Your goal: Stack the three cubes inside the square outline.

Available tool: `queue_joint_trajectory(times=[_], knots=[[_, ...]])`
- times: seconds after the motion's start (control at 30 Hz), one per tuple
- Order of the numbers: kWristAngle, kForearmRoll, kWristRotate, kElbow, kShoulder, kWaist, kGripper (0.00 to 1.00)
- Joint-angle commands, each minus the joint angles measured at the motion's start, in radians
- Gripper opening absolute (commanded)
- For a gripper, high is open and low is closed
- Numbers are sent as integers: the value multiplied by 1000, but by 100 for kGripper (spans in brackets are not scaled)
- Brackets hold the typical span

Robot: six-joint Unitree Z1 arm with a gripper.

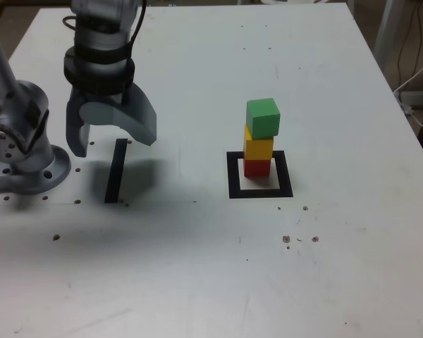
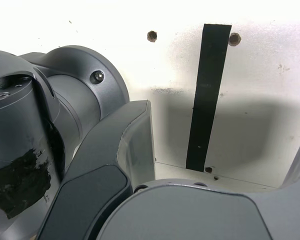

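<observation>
The stack of three cubes stands well apart from the pincer point(image 1: 113, 144), off toward the exterior view's right, while the pincer hangs over the straight black strip point(image 1: 115, 171) on the exterior view's left side of the counter point(image 1: 197, 267).

There are three cubes, one of each colour. The red cube point(image 1: 257, 167) sits at the bottom, inside the square outline point(image 1: 259, 175), toward its far edge. The yellow cube point(image 1: 259, 146) rests on the red one, and the green cube point(image 1: 263, 117) tops the pile, turned a little askew and overhanging slightly. There is one square outline and one black strip.

The pincer is spread wide and holds nothing; its two dark fingers point down toward the counter, with the strip below the gap between them. In the wrist view the same strip point(image 2: 208, 97) runs across the white surface between the finger point(image 2: 125, 150) and the edge of the other one, with bare counter around it. The arm comes down from above, and its grey base point(image 1: 21, 148) is bolted to the counter at the exterior view's left edge.
</observation>
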Motion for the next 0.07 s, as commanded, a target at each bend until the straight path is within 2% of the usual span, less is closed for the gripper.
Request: queue_joint_trajectory(times=[0.0,0.03], knots=[[-1,-2,0,1,2,1,100],[-1,-3,1,1,2,1,100]])
